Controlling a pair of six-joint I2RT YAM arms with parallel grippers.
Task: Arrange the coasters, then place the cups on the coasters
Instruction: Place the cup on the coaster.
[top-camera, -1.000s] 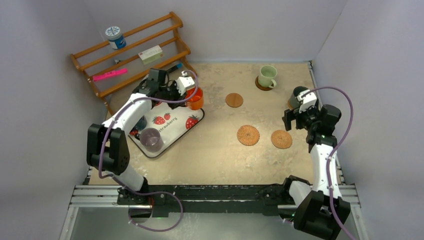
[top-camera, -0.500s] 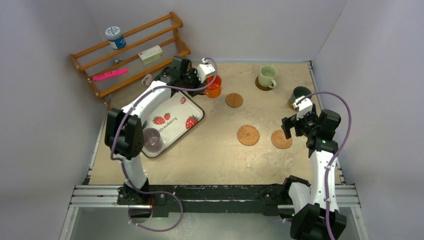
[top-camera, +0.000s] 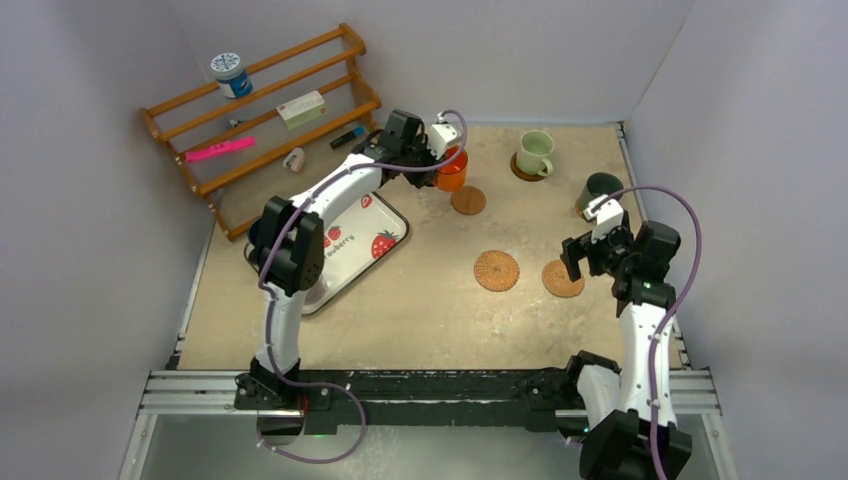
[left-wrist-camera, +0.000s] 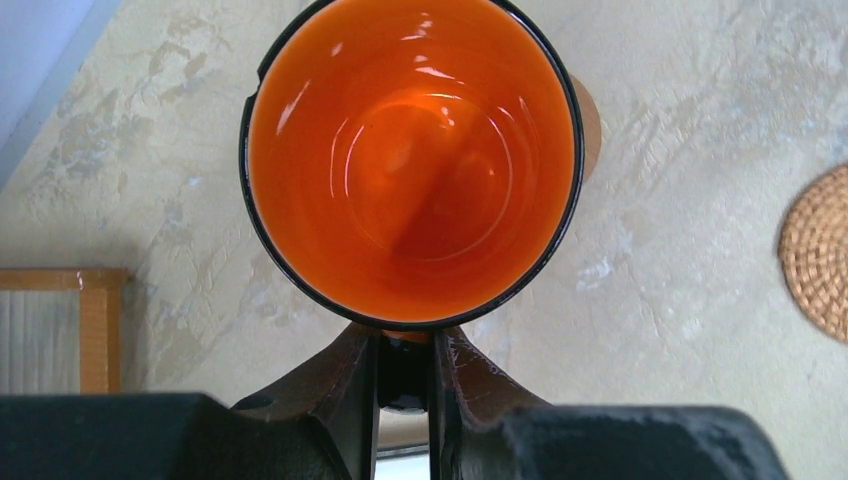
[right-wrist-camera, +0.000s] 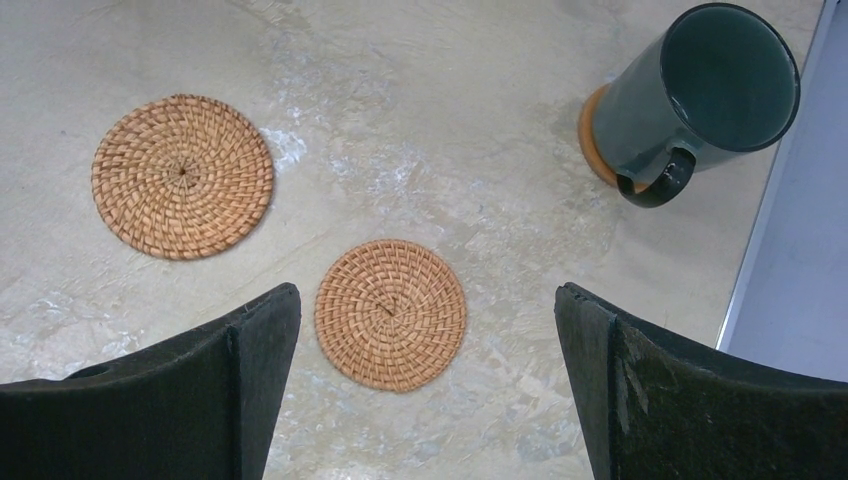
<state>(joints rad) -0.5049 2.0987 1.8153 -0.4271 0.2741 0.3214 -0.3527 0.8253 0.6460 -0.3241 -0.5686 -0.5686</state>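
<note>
We hold the orange cup by its handle in the left gripper, near a plain coaster; our right gripper gapes wide over a wicker coaster

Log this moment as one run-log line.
left gripper: shut on orange cup, near plain round brown coaster | right gripper: open over woven wicker coaster | pale green cup, dark green cup: on coasters
</note>
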